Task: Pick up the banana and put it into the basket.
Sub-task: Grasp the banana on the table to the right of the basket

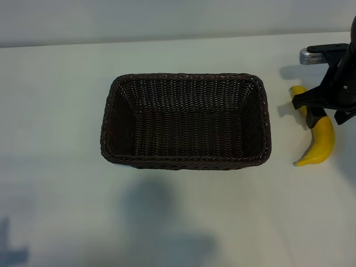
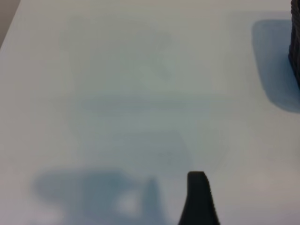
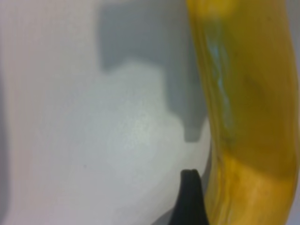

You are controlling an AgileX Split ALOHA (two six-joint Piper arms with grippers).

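- The white bench (image 1: 55, 83) carries everything, with soft shadows falling across its near half in the exterior view.
- The rectangular dark brown woven wicker basket (image 1: 186, 120) sits near the middle of the bench, upright, with nothing inside it; one edge of it also shows in the left wrist view (image 2: 295, 51).
- The black right arm comes in at the right edge of the exterior view, and its right tool (image 1: 322, 108) points down over the middle of the banana, jaws spread apart and not closed on the fruit.
- The curved bright yellow banana (image 1: 321, 142) lies flat on the bench just to the right of the basket, apart from it, one end toward the far side and the pointed tip toward the near side.
- In the right wrist view the banana (image 3: 248, 117) fills one side, with one dark fingertip (image 3: 190, 199) just beside it.
- The left tool (image 2: 199, 199) shows as one dark finger over bare bench, jaws held apart, gripping nothing.
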